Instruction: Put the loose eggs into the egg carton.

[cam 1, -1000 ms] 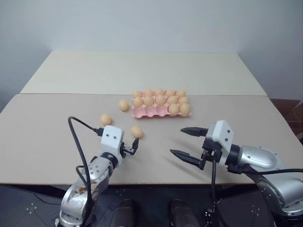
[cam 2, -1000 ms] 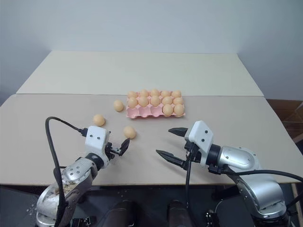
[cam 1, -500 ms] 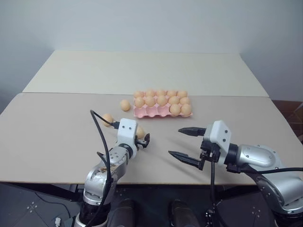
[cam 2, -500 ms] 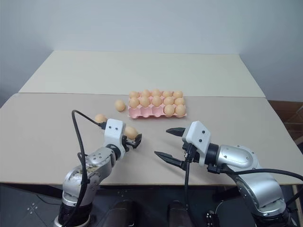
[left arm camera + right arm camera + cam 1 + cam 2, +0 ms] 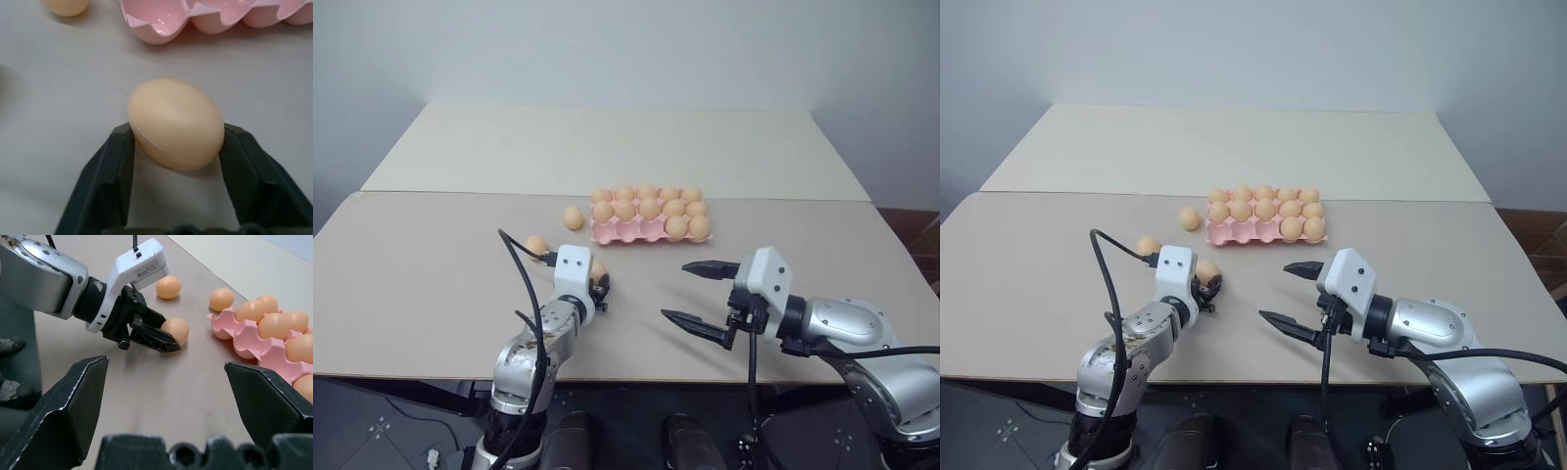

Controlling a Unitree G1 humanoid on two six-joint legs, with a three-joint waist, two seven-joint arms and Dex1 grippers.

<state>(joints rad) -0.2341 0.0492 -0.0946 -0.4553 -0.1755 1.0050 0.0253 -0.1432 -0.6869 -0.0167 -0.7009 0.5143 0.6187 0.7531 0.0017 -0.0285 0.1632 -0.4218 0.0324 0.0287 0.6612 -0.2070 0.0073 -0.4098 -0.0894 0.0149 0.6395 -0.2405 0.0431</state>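
A big tan table (image 5: 431,284) sits near us, and a paler table (image 5: 607,147) touches it at 12 o'clock (both smooth and plain). The wall (image 5: 626,49) is pale grey.

left hand (image 5: 175,142): fingers apparently pinching | right hand (image 5: 696,292): spread wide

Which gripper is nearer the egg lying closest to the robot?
Left. The left gripper clamps that egg between its fingers; the right gripper hovers open, apart to its right.
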